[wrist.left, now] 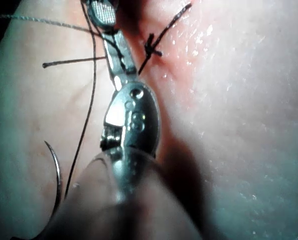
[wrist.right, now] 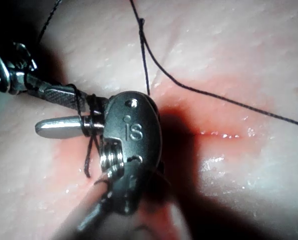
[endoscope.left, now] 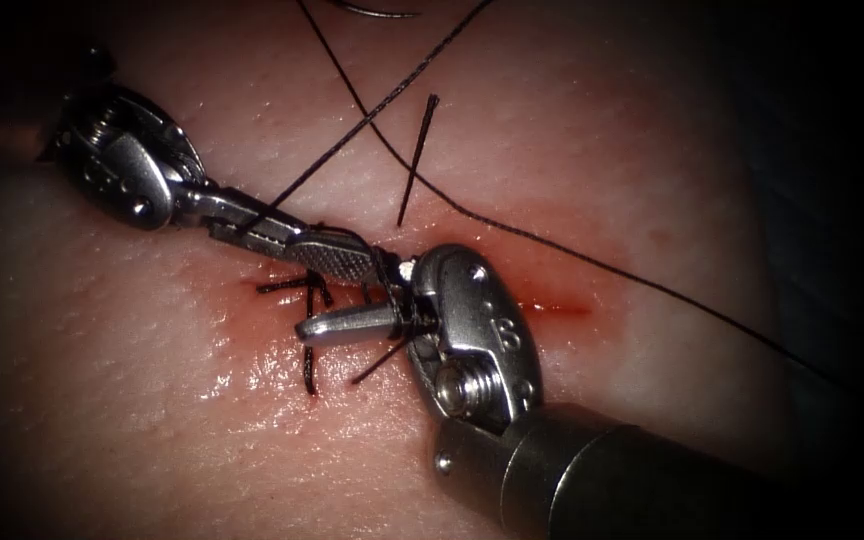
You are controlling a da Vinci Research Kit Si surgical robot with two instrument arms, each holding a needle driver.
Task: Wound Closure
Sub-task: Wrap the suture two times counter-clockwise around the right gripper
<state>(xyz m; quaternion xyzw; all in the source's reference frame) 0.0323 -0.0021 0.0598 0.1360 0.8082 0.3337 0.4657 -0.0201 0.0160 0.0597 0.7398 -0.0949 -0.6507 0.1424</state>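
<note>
- One thin curved steel needle point(endoscope.left: 377, 13) lies loose on the tissue at the upper edge of the endoscope view, well apart from both tools. Only a short arc of it shows there, the rest being cut off. In the left wrist view more of its curve point(wrist.left: 55, 172) rests flat on the surface, and one end runs out of frame, so its ends cannot be judged.
- Neither tool holds the needle.
- Black suture thread point(endoscope.left: 552, 245) runs in long lines across the pale pork-belly tissue point(endoscope.left: 202, 420). One strand crosses over the left arm's steel needle driver point(endoscope.left: 337, 257), and turns of thread are wound round the base of the right arm's steel needle driver point(endoscope.left: 337, 326).
- Right tool: its jaws stand open, pointing left over the cut. No thread is pinched between them.
- Left tool: its tip point(wrist.left: 101, 12) reaches only the right tool's upper jaw, short of the windings. Whether it grips anything cannot be made out.
- A dark knotted stitch point(endoscope.left: 307, 290) with short ends sits just left of the tools' tips, partly covered by them.
- A short straight thread end point(endoscope.left: 417, 160) lies above the tools.
- Red fluid point(endoscope.left: 552, 306) marks the narrow cut to the right of the tools. The right tool covers the cut's middle.
</note>
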